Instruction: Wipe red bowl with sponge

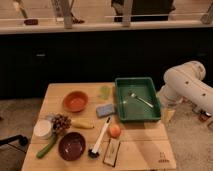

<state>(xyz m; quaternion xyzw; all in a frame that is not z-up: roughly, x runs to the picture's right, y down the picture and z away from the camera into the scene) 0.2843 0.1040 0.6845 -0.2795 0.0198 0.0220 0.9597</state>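
Note:
The red bowl (75,101) is orange-red and stands upright at the back left of the wooden table (140,150). The sponge (105,110), a flat blue-grey pad, lies on the table just right of the bowl, apart from it. My white arm (187,86) is off the table's right side. My gripper (168,115) hangs at the arm's low end beside the table's right edge, far from both the sponge and the bowl.
A green tray (120,95) holds a fork (141,99). A green cloth (104,92) lies behind the sponge. In front are a dark maroon bowl (71,146), white cup (42,129), grapes (61,122), banana (82,125), brush (98,140) and an orange fruit (115,130).

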